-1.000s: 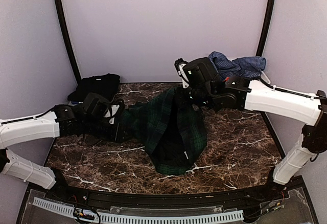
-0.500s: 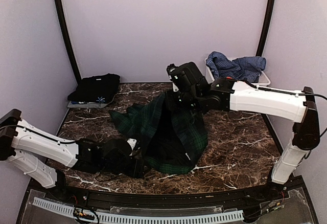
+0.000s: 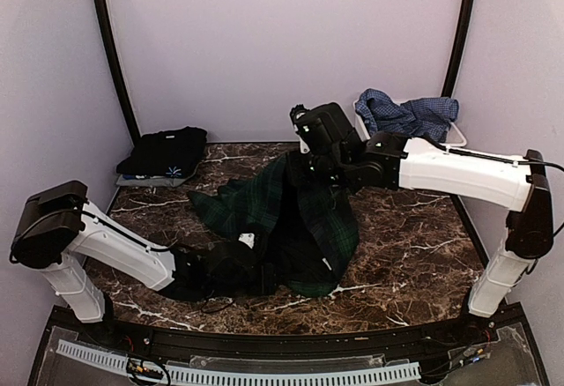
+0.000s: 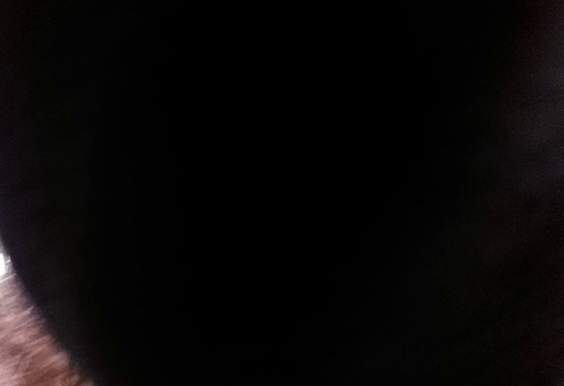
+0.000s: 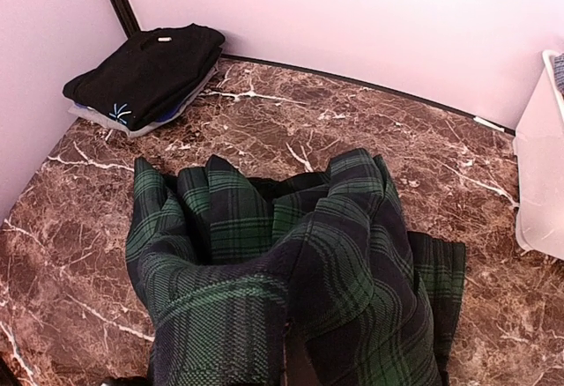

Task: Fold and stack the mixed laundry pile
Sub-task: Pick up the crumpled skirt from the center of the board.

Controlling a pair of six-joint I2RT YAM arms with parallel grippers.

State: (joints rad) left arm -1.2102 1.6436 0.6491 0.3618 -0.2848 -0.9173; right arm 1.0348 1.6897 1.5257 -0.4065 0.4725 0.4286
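left hand moved to plaid garment near edge, opening unclear | right hand clamps far edge

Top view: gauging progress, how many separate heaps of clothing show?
3: folded black-topped stack back left, plaid garment mid-table, blue checked shirt in the white bin back right. More may hide underneath.

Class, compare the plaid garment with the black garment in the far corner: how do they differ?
The plaid garment is green-navy checked; the black garment is plain. The plaid garment lies rumpled and unfolded; the black garment sits neatly folded on a stack. Both are soft clothing.
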